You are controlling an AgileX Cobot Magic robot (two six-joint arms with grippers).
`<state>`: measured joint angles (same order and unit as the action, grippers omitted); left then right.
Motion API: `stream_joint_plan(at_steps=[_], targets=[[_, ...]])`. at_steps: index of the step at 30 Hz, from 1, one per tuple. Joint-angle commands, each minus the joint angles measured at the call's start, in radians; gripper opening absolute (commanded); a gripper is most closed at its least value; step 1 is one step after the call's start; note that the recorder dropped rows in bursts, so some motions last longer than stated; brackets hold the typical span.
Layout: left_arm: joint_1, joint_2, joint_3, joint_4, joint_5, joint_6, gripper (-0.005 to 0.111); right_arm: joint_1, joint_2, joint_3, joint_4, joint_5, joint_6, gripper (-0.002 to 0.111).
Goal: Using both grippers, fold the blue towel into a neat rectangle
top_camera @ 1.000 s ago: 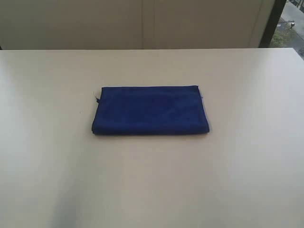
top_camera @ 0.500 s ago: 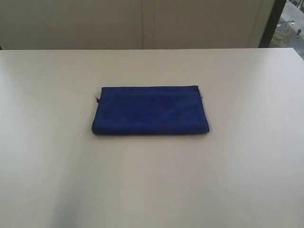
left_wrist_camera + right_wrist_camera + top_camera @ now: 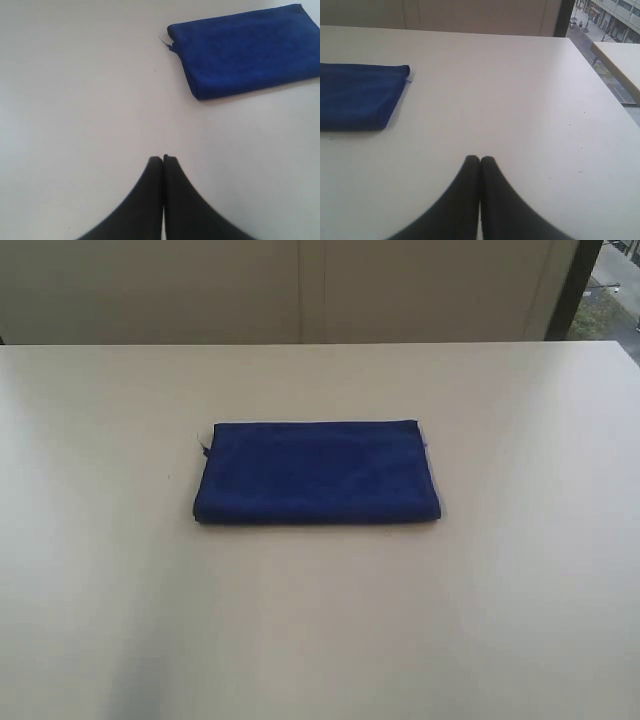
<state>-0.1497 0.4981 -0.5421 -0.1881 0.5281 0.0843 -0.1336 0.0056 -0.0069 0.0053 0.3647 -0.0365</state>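
Towel (image 3: 318, 473): folded into a flat rectangle, lying mid-table (image 3: 320, 640), long sides parallel to the far edge.
Left gripper (image 3: 163, 159): fingers pressed together, holding nothing, over bare tabletop, well apart from one short end of the towel.
Right gripper (image 3: 480, 160): fingers likewise together, empty, well apart from the other short end.
Neither gripper touches the cloth.

Soft, even daylight from a window (image 3: 612, 288) beyond the far right corner washes the pale counter (image 3: 500, 600); the blue towel (image 3: 317, 472) casts a thin shadow along its near side, while the left gripper (image 3: 163, 159) and right gripper (image 3: 480, 159) loom blurred, out of focus
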Motion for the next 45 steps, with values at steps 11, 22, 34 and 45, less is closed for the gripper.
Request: stream_joint_plan(at_steps=[11, 22, 34, 45], targets=[[0.09, -0.286, 0.205, 0.009, -0.133, 0.027, 0.0, -0.006, -0.006, 0.007, 0.003, -0.016, -0.008, 0.0], [0.09, -0.498, 0.419, 0.018, -0.221, 0.028, 0.0, -0.006, -0.006, 0.007, 0.003, -0.016, -0.008, 0.0], [0.09, -0.498, 0.467, 0.044, -0.233, 0.02, 0.0, -0.006, -0.006, 0.007, 0.003, -0.016, -0.008, 0.0], [0.09, -0.498, 0.542, 0.178, -0.276, -0.111, 0.0, -0.006, -0.006, 0.007, 0.003, -0.016, -0.008, 0.0]])
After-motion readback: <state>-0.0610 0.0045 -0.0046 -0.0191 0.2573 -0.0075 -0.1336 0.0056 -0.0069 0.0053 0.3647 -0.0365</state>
